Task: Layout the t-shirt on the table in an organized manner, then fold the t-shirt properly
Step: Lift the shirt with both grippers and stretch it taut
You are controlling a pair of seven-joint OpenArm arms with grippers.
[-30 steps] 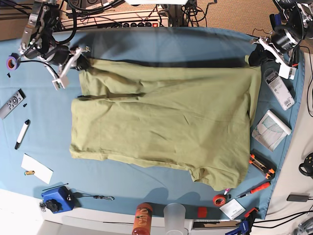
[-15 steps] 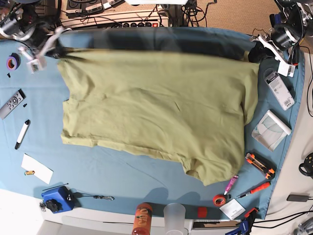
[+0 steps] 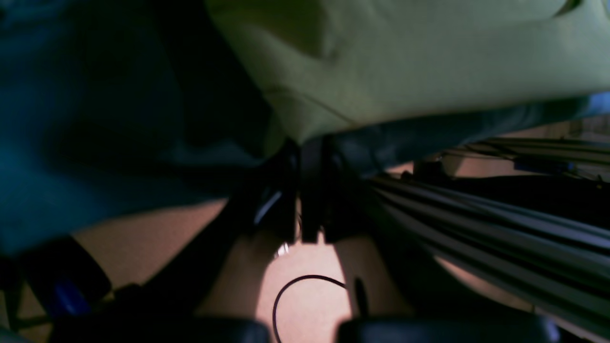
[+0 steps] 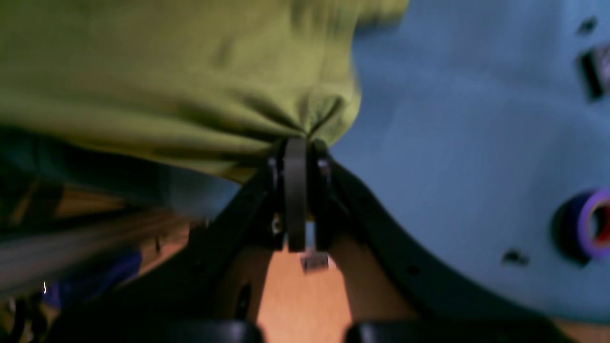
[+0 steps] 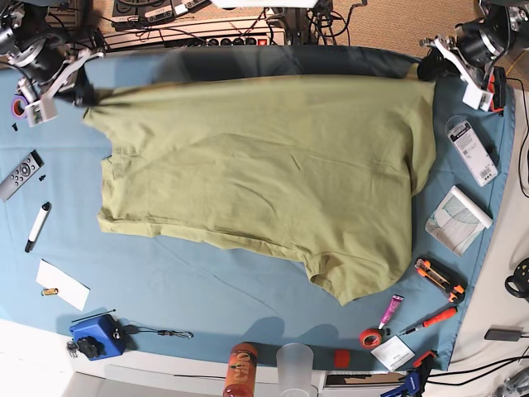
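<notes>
The olive-green t-shirt (image 5: 264,165) hangs stretched across the far half of the blue table (image 5: 215,289), held up by two far corners, its lower edge draped on the cloth. My right gripper (image 5: 83,98) at the base view's far left is shut on one corner; the right wrist view shows bunched fabric (image 4: 314,119) pinched between the closed fingers (image 4: 295,157). My left gripper (image 5: 426,73) at the far right is shut on the other corner, with the t-shirt (image 3: 405,62) running from its closed jaws in the left wrist view.
Along the left edge lie purple tape (image 5: 20,105), a remote (image 5: 20,174), a marker (image 5: 37,225) and a white card (image 5: 63,284). A blue box (image 5: 95,335), bottle (image 5: 240,370) and cup (image 5: 295,364) stand in front. Tools, tape and boxes (image 5: 459,217) line the right edge.
Both grippers have pulled the shirt toward the far edge and apart, the right one lifting its corner. The folded left part has opened out and the cloth is now stretched wider and flatter.
</notes>
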